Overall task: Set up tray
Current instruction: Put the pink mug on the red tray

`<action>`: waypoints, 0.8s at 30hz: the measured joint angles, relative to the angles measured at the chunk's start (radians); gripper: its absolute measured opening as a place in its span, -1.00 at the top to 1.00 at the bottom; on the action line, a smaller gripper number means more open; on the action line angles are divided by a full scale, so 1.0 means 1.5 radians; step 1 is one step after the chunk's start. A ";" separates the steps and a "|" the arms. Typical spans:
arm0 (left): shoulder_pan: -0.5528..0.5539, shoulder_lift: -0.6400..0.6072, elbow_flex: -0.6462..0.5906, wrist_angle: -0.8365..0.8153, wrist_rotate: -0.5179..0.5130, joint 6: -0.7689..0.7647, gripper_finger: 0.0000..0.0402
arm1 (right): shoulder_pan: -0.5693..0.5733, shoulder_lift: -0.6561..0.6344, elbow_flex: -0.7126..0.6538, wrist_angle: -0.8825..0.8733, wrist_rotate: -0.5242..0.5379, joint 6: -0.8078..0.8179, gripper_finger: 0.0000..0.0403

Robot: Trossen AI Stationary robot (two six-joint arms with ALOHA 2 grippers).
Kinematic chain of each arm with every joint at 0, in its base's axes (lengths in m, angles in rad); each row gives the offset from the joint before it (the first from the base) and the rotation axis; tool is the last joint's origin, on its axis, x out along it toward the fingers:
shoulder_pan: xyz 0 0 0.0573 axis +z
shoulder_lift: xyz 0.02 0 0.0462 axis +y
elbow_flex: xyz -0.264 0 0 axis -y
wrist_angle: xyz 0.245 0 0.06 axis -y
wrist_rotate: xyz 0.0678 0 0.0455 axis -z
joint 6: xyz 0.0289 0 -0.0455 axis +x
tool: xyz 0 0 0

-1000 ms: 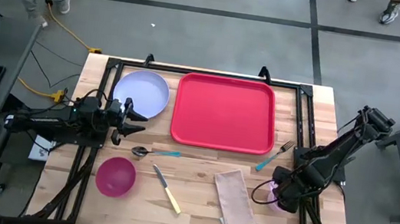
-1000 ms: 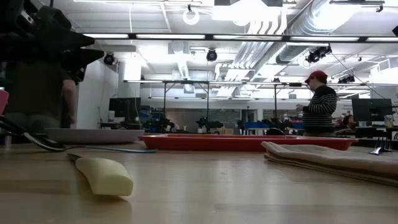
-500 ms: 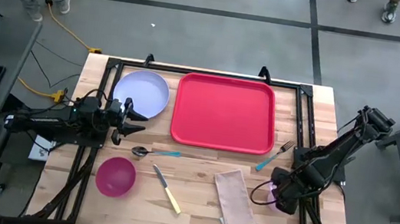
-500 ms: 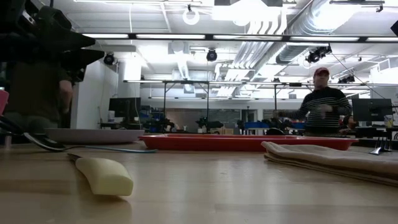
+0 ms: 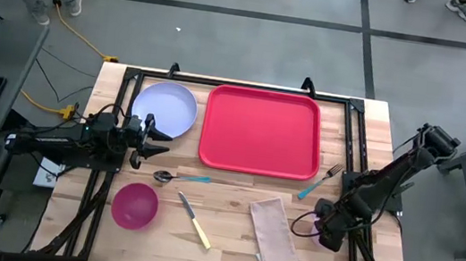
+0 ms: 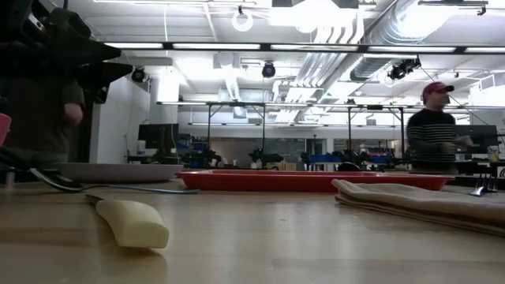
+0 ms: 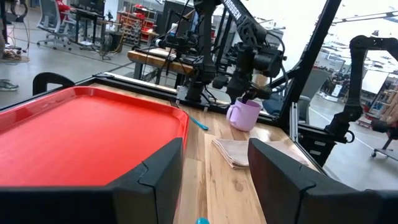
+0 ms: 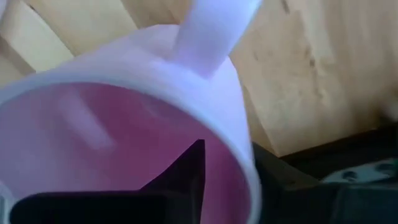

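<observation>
Tray (image 5: 261,131) bare; right claw (image 5: 325,230) closing on lavender mug (image 7: 243,114), left claw (image 5: 156,138) open.

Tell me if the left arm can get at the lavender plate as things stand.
Probably yes: the left gripper is open right beside the lavender plate, with nothing between them.

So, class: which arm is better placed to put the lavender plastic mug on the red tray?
Right: its end effector is already at the lavender plastic mug; the left end effector waits by the plate.
</observation>
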 joint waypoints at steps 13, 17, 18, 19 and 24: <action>0.000 0.000 0.000 0.000 0.000 0.000 -0.05 | 0.000 0.000 0.019 0.015 0.041 0.005 0.90; 0.000 0.000 0.000 0.000 0.001 0.000 -0.05 | 0.000 0.000 0.019 0.014 0.041 0.006 0.98; 0.000 0.000 0.000 0.000 0.001 0.000 -0.05 | 0.000 0.000 0.019 0.014 0.043 0.006 0.99; 0.000 0.000 0.000 0.000 0.001 0.000 -0.05 | 0.000 0.000 0.019 0.014 0.044 0.006 0.98; 0.000 0.000 0.000 0.000 0.003 0.000 -0.05 | -0.001 0.000 0.019 0.014 0.048 0.007 0.99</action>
